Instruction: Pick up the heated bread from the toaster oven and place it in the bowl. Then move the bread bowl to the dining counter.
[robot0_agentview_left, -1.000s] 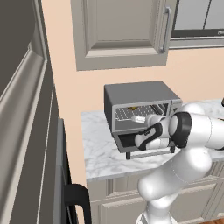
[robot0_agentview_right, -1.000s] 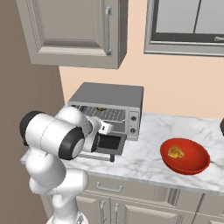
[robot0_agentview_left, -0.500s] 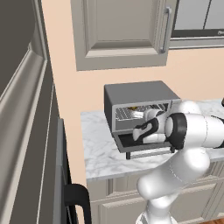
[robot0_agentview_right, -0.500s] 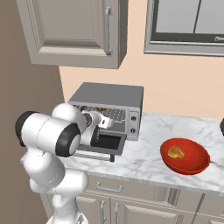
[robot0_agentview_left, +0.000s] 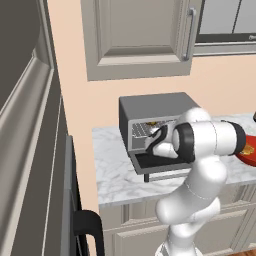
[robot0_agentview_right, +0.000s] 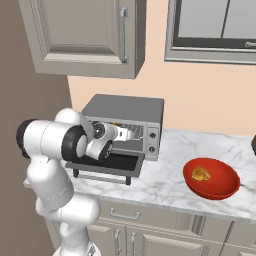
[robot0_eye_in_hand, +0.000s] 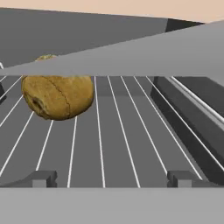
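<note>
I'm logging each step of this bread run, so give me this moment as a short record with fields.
bread: brown roll lying on the wire rack inside the toaster oven, not gripped
oven door: dropped open
gripper: open, reaching into the oven, fingers apart, roll ahead and to one side
bowl: red, on the marble counter beside the oven, holding a yellow-orange food piece

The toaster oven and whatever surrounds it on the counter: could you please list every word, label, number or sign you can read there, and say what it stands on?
None can be read.
The toaster oven has small knobs on its control panel, with no legible marking.
The red bowl, the wire rack and the bread carry no writing.
</note>
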